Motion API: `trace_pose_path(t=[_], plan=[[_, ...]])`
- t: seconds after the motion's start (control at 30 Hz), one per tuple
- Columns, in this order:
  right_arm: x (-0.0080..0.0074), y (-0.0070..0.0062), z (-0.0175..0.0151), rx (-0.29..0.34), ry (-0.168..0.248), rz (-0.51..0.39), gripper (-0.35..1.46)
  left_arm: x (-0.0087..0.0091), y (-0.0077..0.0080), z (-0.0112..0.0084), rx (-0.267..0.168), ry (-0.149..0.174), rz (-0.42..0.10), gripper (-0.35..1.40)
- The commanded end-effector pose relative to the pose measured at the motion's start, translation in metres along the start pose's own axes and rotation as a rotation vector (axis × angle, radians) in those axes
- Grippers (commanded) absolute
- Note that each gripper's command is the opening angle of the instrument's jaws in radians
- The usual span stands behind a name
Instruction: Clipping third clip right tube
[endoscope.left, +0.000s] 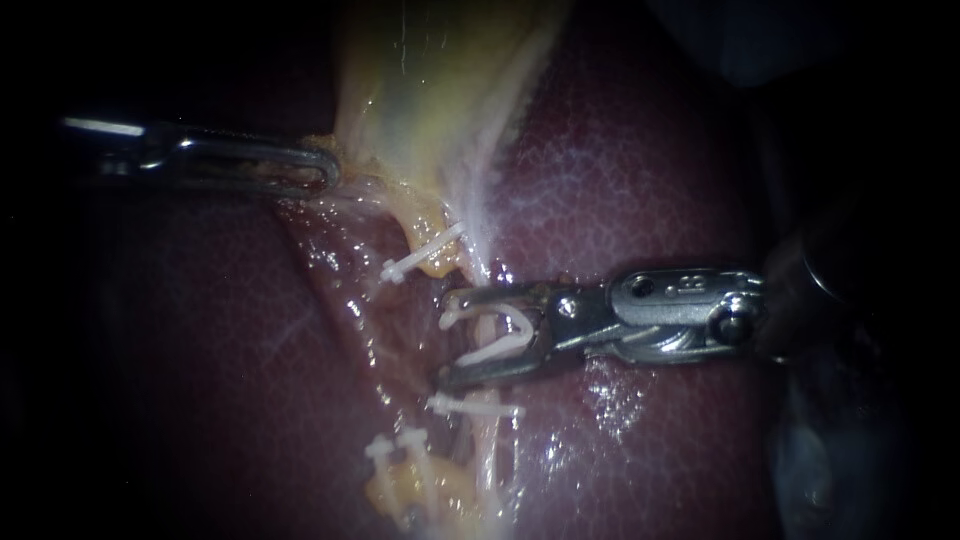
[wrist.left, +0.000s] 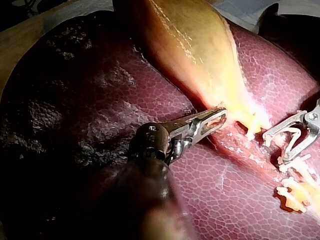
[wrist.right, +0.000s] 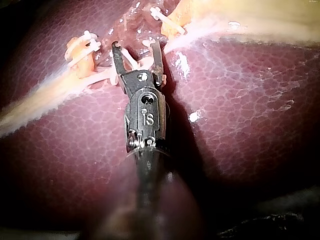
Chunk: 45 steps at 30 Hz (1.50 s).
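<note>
My right instrument (endoscope.left: 448, 338) comes in from the right, its jaws spread wide and holding an open white clip (endoscope.left: 500, 345). The jaws straddle the pale right tube (endoscope.left: 490, 445). On that tube one closed clip (endoscope.left: 475, 407) lies just below the jaws, and the clip (endoscope.left: 420, 256) above them is on the yellow stump of the left tube. My left instrument (endoscope.left: 325, 172) is shut on the edge of the yellow gallbladder (endoscope.left: 430, 100) near its narrow end. In the right wrist view the right instrument (wrist.right: 136, 46) holds the clip (wrist.right: 137, 62) across the strand. The left instrument (wrist.left: 217, 117) grips the gallbladder (wrist.left: 195, 45).
Dark red liver (endoscope.left: 650, 180) lies on both sides of the tubes. Several white clips (endoscope.left: 400, 450) sit on a yellowish stump to the lower left of the right tube. The surface between the tubes is wet and glistening.
</note>
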Motion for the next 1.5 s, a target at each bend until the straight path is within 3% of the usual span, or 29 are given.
trace_pose_path(t=[0.03, 0.4, 0.7, 0.97, 1.1, 1.37, 1.5], plan=[[0.0001, -0.0001, -0.0001, 0.003, 0.005, -0.001, 0.49, 0.0000, 0.0000, 0.0000, 0.000, 0.000, 0.000, -0.35], [0.0022, -0.0024, -0.0021, 0.021, 0.011, 0.005, 0.49, 0.0000, 0.0000, 0.0000, 0.000, 0.000, 0.000, -0.35], [0.0026, -0.0023, -0.0062, 0.013, 0.020, 0.014, 0.49, 0.0000, 0.0000, -0.0001, 0.000, 0.000, 0.000, -0.35], [0.0016, -0.0011, -0.0066, 0.007, 0.020, 0.037, 0.48, 0.0000, 0.0000, -0.0001, 0.000, 0.000, 0.000, -0.35], [0.0004, 0.0003, -0.0061, 0.004, 0.023, 0.061, 0.48, 0.0000, 0.0000, -0.0001, 0.000, 0.000, 0.000, -0.35], [-0.0027, 0.0032, -0.0034, -0.014, 0.014, 0.128, 0.48, 0.0000, 0.0000, -0.0001, 0.000, 0.000, 0.000, -0.35], [-0.0031, 0.0038, -0.0018, 0.002, 0.010, 0.148, 0.48, 0.0000, 0.0000, 0.0000, 0.000, 0.000, 0.000, -0.35]])
